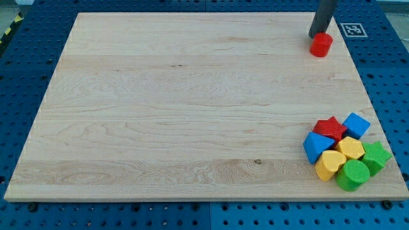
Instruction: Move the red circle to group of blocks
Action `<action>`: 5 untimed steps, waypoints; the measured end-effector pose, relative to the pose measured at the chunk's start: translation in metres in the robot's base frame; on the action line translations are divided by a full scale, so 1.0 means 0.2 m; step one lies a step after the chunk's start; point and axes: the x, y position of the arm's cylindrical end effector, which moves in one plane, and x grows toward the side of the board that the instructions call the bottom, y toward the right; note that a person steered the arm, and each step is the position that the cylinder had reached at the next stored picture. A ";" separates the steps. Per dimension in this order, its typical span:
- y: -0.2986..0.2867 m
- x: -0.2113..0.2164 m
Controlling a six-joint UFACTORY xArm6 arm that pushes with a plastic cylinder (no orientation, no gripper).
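The red circle (321, 45), a small red cylinder, stands near the top right corner of the wooden board (179, 108). My tip (316, 36) is at its upper left, touching or nearly touching it. The group of blocks lies at the bottom right corner: a red star (330, 128), a blue cube (356, 124), a blue triangle (316, 146), a yellow hexagon (351, 148), a yellow heart (330, 164), a green star (376, 157) and a green circle (353, 175). The red circle is far above the group, towards the view's top.
The board lies on a blue perforated table (25, 76). A black-and-white marker tag (352, 29) sits just off the board's top right corner.
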 end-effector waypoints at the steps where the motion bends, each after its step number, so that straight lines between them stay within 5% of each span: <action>1: 0.00 0.10; 5: 0.04 0.70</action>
